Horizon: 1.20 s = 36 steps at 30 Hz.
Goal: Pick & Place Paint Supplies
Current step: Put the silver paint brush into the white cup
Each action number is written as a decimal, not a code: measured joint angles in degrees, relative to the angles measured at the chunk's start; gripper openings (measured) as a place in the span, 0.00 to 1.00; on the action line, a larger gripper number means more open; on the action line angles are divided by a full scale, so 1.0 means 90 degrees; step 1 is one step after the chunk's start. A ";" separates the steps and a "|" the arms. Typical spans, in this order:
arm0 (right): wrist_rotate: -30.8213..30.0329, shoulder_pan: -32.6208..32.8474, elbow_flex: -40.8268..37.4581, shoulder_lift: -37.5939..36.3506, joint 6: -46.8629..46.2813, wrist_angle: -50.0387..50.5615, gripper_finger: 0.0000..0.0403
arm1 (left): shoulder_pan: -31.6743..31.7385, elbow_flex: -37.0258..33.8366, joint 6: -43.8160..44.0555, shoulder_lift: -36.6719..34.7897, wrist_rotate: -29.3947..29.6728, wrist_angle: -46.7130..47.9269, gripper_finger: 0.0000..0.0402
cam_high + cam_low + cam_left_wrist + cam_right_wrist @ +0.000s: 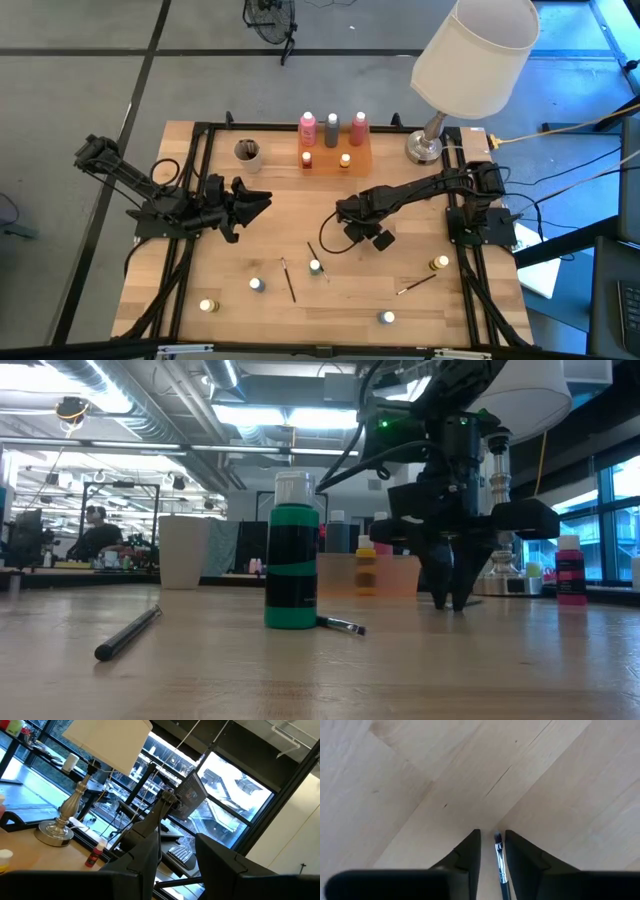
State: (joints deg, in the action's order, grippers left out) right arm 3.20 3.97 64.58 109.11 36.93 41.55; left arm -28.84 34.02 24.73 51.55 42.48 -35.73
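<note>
My right gripper (492, 834) points straight down at the table's middle (344, 213), its tips at the wood (452, 602). It is narrowly open, one finger on each side of a thin dark brush (499, 860) whose bristle end lies between the tips; no touch shows. My left gripper (262, 198) hovers open over the table's left half, holding nothing. Two pink bottles (307, 127) and a grey one (332, 128) stand on the orange tray (360, 160) with two white-lidded pots. Several small pots (257, 285) and three more brushes (289, 281) lie on the near half.
A beige cup (248, 152) stands left of the tray, and a lamp (430, 145) with a white shade stands at the far right corner. A green white-capped bottle (292, 555) stands near a brush (342, 625). The black frame rails (200, 180) run along both sides.
</note>
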 joint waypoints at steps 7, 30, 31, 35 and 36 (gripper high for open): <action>0.0000 0.0005 0.0000 0.0001 -0.0001 -0.0050 0.08 | 0.0000 0.0000 0.0000 0.0000 -0.0002 0.0028 0.32; -0.0228 0.0046 0.0705 0.0077 -0.1244 0.0909 0.00 | 0.0000 0.0002 0.0000 0.0000 -0.0002 0.0143 0.32; -0.0238 0.0053 0.0750 0.0077 -0.1271 0.1067 0.00 | 0.0000 0.0002 0.0002 0.0000 -0.0007 0.0143 0.32; -0.0243 0.0123 0.0928 0.0073 -0.1332 0.1402 0.00 | 0.0000 0.0002 0.0015 0.0000 -0.0056 0.0143 0.32; -0.0284 0.0155 0.0979 0.0069 -0.1367 0.1505 0.00 | 0.0000 0.0002 0.0021 0.0000 -0.0064 0.0147 0.32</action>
State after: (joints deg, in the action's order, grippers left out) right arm 0.65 5.36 73.39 109.73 24.62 55.09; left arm -28.84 34.04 24.92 51.55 41.91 -34.40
